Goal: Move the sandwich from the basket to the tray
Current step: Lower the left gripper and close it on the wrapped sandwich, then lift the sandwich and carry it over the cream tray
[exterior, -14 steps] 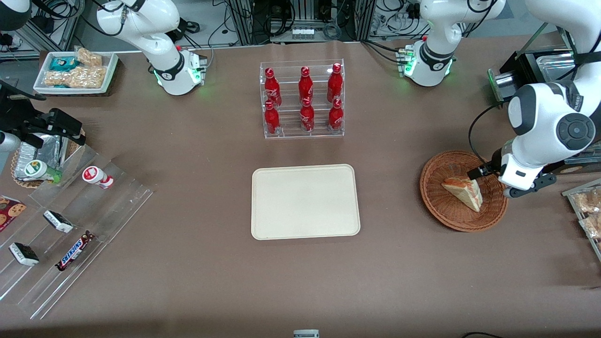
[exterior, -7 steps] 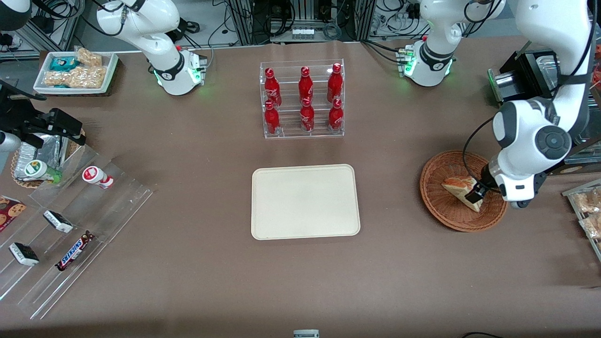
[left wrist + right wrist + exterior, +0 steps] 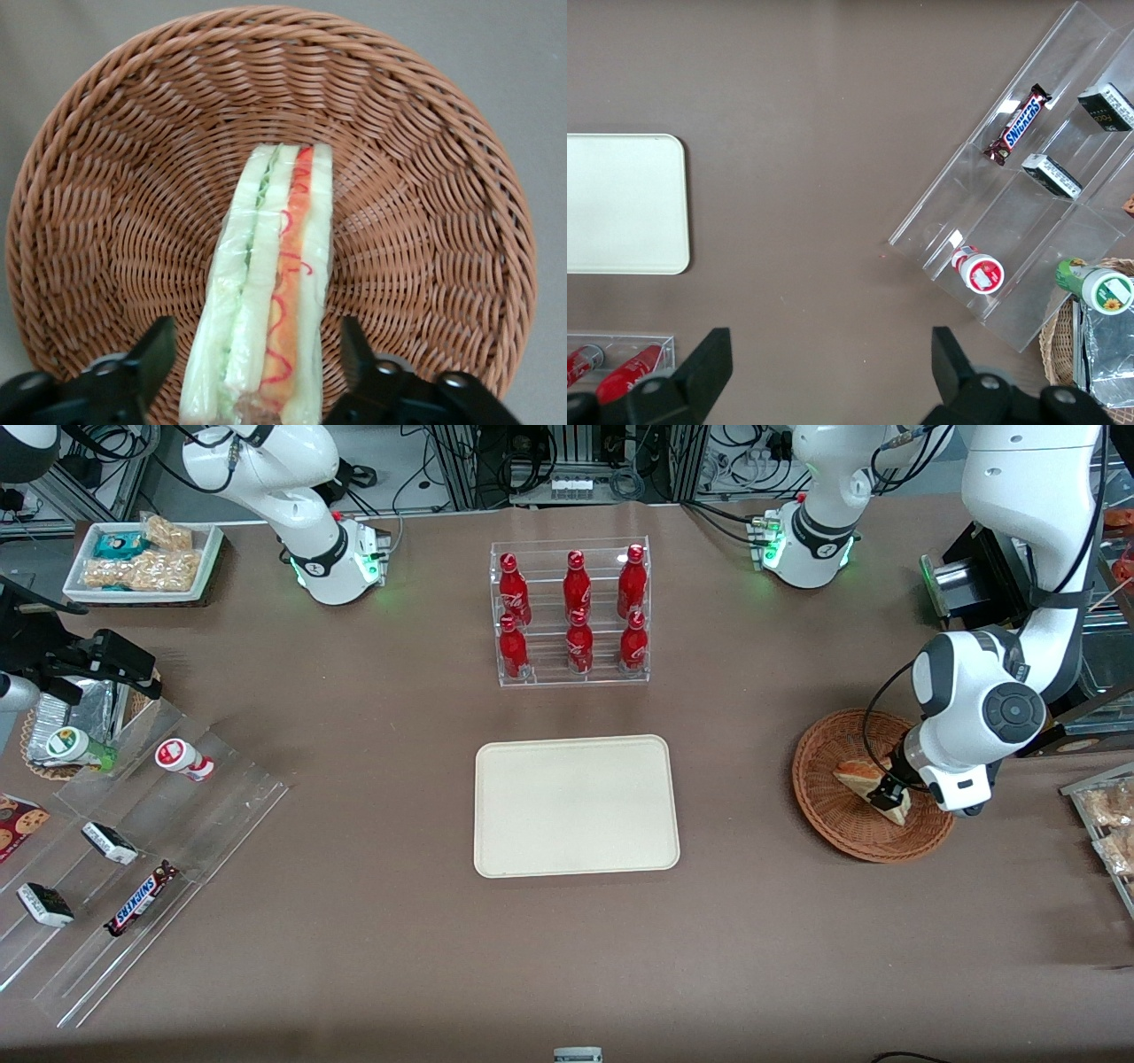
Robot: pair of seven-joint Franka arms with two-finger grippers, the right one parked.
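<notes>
The sandwich (image 3: pixel 864 783) is a wrapped triangular wedge of white bread with red and yellowish filling, lying in the round brown wicker basket (image 3: pixel 833 828) toward the working arm's end of the table. In the left wrist view the sandwich (image 3: pixel 270 292) stands on edge in the basket (image 3: pixel 106 204). My left gripper (image 3: pixel 888 790) is low over the basket, open, with one finger (image 3: pixel 151 359) on each side of the sandwich's wide end, not touching it. The cream-beige tray (image 3: pixel 576 806) lies flat at the table's middle, also in the right wrist view (image 3: pixel 620 204).
A clear rack of red bottles (image 3: pixel 571 611) stands farther from the camera than the tray. A clear stepped stand with snack bars (image 3: pixel 133 868) lies toward the parked arm's end. A tray of wrapped snacks (image 3: pixel 1107 824) lies beside the basket at the table's edge.
My left gripper has come down into the basket, from beside the sandwich to straddling its wide end. The sandwich and basket have not moved.
</notes>
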